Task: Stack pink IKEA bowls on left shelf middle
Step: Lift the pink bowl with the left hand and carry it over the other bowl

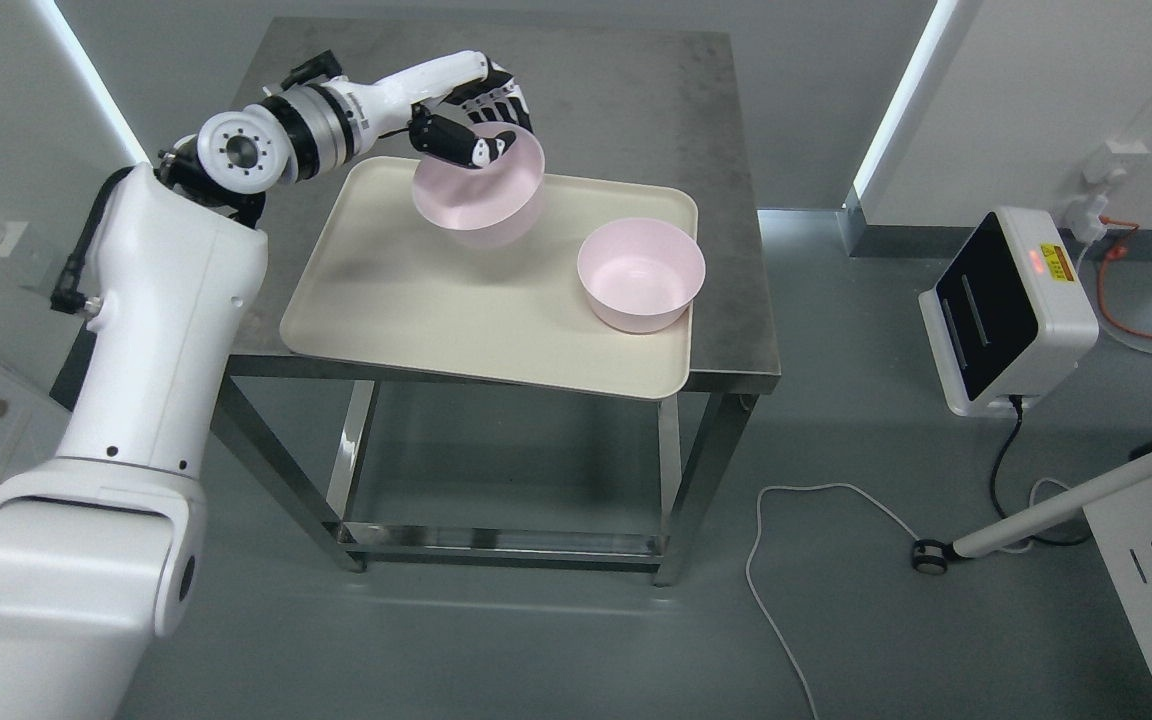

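Two pink bowls in view. One bowl (pixel 479 195) was lifted and tilted above the far-left part of the cream tray (pixel 416 300), the left hand (pixel 476 125) gripping its far rim, thumb inside and fingers outside. Second bowl (pixel 641 275) sat upright at the tray's right side, well apart. One tray, on one steel table (pixel 656 110). Right arm not seen. Judged step: carrying the held bowl across to nest in the other. Advice: level it, centre it over the seated bowl's mouth, lower slowly, release only once it rests inside.
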